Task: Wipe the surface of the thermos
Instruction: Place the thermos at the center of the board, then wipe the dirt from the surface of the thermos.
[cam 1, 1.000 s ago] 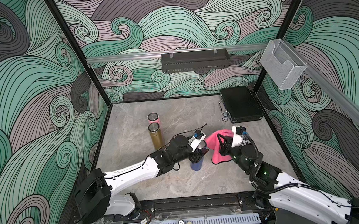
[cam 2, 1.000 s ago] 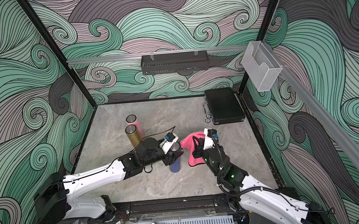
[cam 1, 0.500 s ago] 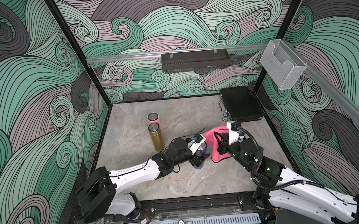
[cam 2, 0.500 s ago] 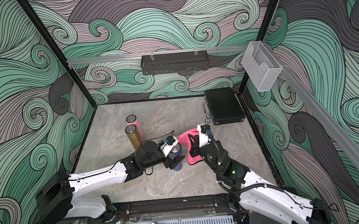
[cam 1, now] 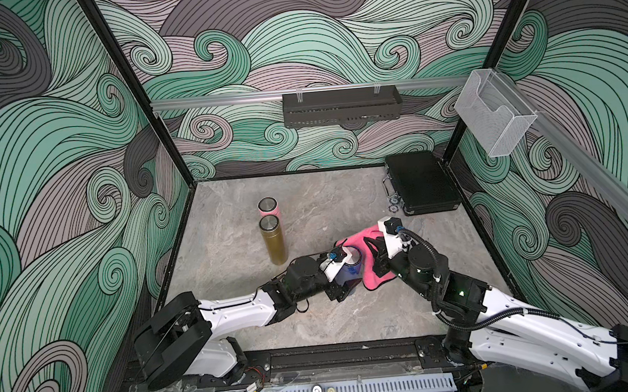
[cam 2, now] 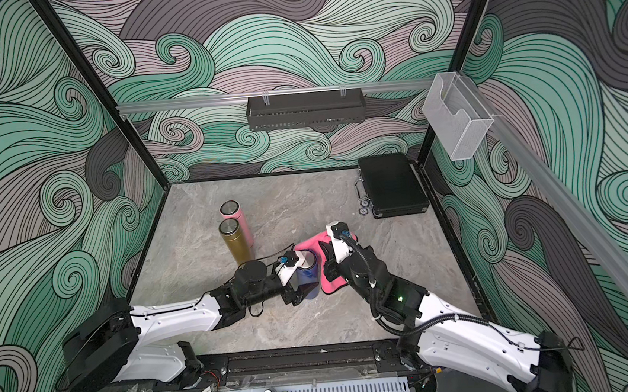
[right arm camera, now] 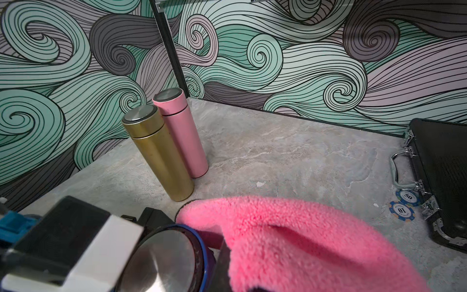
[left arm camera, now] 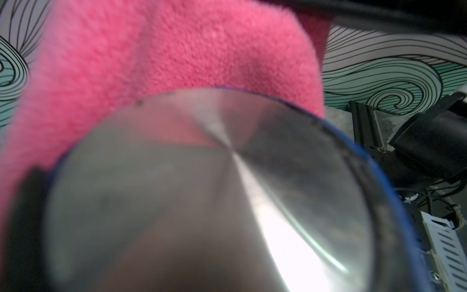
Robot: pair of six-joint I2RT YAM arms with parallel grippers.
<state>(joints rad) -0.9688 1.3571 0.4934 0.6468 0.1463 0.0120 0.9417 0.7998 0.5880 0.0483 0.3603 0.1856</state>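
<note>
A blue thermos (cam 1: 352, 272) (cam 2: 309, 277) with a steel cap (left arm camera: 202, 189) (right arm camera: 161, 260) stands upright mid-table. My left gripper (cam 1: 345, 285) (cam 2: 301, 293) straddles its lower body from the left, jaws open. A fluffy pink cloth (cam 1: 365, 243) (cam 2: 332, 285) (right arm camera: 290, 240) (left arm camera: 164, 50) hangs from my right gripper (cam 1: 374, 255) (cam 2: 327, 258), which is shut on it. The cloth lies against the thermos's right and far side. The right fingertips are hidden in the cloth.
A gold thermos (cam 1: 274, 240) (right arm camera: 159, 156) and a pink thermos (cam 1: 268, 208) (right arm camera: 182, 131) stand together at the left back. A black case (cam 1: 420, 182) lies at the back right, with two poker chips (right arm camera: 401, 209) beside it.
My left gripper opened wider and moved lower down the thermos. My right gripper carried the cloth leftward onto the thermos.
</note>
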